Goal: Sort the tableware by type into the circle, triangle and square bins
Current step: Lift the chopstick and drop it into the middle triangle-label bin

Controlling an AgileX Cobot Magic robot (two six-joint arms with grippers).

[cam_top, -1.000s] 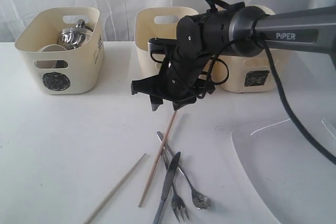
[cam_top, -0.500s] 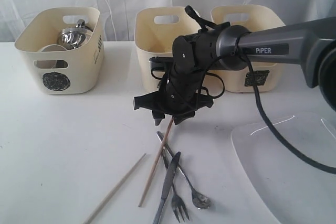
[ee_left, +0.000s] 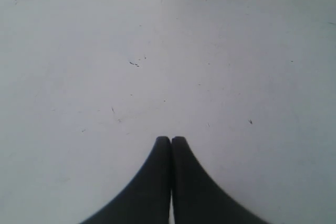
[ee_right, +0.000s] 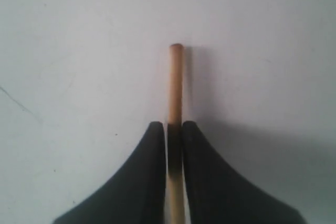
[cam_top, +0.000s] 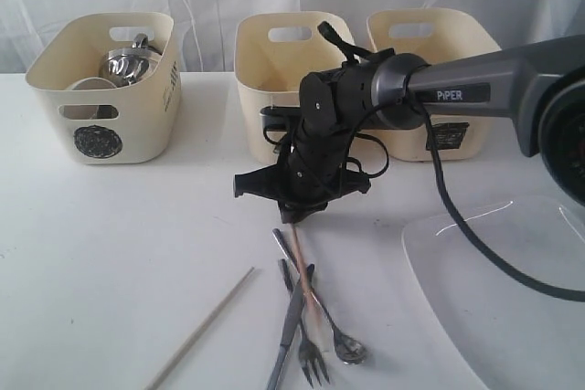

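My right gripper (ee_right: 175,128) pinches the chopstick (ee_right: 176,77) near one end, its length crossing the knife (cam_top: 291,321), while my left gripper (ee_left: 171,140) sits closed on nothing; the stick seems light, stiff, maybe slippery, so a mid-length hold would swing less.

The chopstick (ee_right: 176,87) is seen as plain pale wood with a smooth matt finish, and the same is seen of the loose chopstick (cam_top: 201,328). The knife (cam_top: 291,326), fork (cam_top: 312,363) and spoon (cam_top: 352,351) are made of shiny metal. The bins (cam_top: 105,98) are moulded in cream plastic, matt. The right claw (ee_right: 173,125) is finished in dull, smooth black. The surface (cam_top: 101,253) is seen as white and matt, the plate (cam_top: 503,308) as glossy white.
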